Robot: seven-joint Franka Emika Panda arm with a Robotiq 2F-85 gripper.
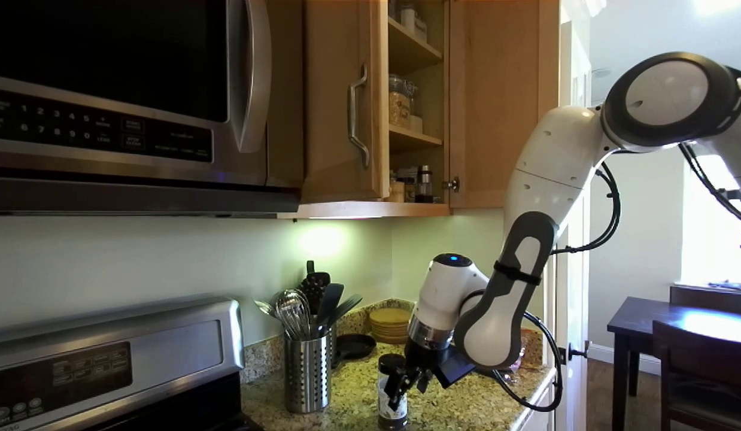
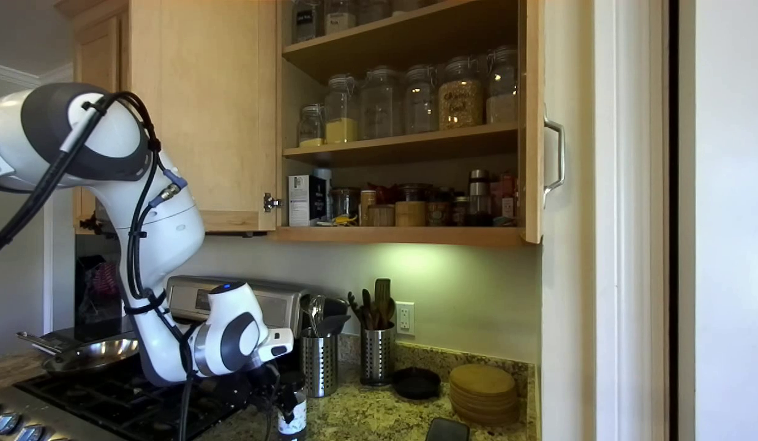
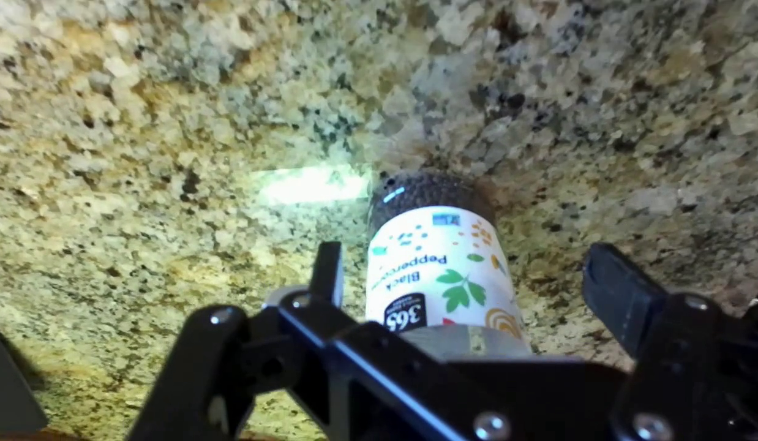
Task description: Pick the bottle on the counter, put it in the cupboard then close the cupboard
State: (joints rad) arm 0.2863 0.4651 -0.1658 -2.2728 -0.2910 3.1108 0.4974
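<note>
- My gripper [image 3: 474, 285] is low over the counter [image 1: 466, 407], its fingers [image 3: 621, 300] spread wide apart.
- In the wrist view the bottle [image 3: 443, 263] lies between them, nearer one finger than the other, with granite showing on both sides of it.
- The bottle stands upright on the counter with its dark cap [image 1: 390, 363] up; I cannot tell whether the cap touches my gripper.
- Its white label [image 3: 440, 294] reads upside down in the wrist view, the word "Black" legible.
- Above the counter the cupboard [image 2: 397, 235] stands open, both doors [image 1: 331, 120] swung out, with jars [image 2: 460, 104] lined up along a shelf [image 2: 409, 146].
- Near the bottle but apart from it is a perforated metal utensil holder [image 1: 307, 377] with a whisk [image 1: 294, 314] in it; a second holder [image 2: 378, 358] stands beside that one.
- A small black pan [image 2: 416, 384] and a stack of round tan discs [image 2: 484, 395] also rest on the counter.
- The stove [image 1: 179, 353] borders the counter, and the microwave [image 1: 107, 48] hangs next to the cupboard.
</note>
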